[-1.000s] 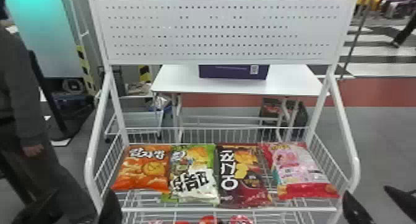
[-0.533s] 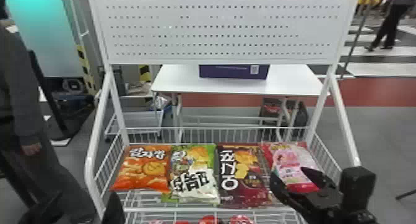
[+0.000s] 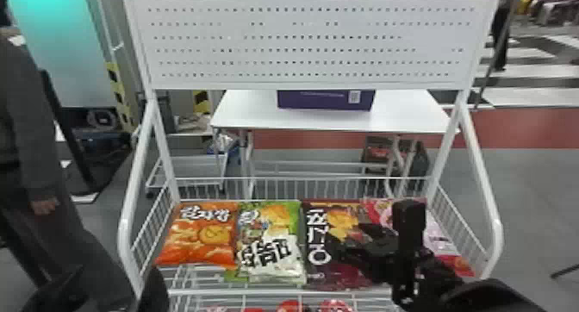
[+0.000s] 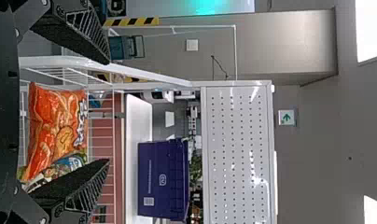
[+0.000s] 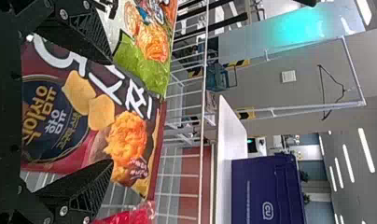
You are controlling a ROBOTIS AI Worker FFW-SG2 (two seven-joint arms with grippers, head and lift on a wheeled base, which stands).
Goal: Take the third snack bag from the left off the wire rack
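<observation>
The third snack bag (image 3: pixel 321 229) (image 5: pixel 84 121), dark maroon with big white lettering and pictured chips, lies flat in the white wire rack (image 3: pixel 301 188), just toward 3 o'clock of its middle, its length running 12 to 6 o'clock.

The right gripper (image 3: pixel 342 251) hangs over the dark third snack bag (image 3: pixel 321 223) on the wire rack (image 3: pixel 129 233); green bag (image 3: pixel 267 242) at its nine o'clock, pink bag (image 3: pixel 443 244) at three.

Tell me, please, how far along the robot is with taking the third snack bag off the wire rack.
Reaching looks done: the right gripper hangs open over the dark third snack bag. No grasp yet; it lies flat on the wire rack. Closing, lifting and carrying it clear remain. The left gripper is open by the orange bag.
</observation>
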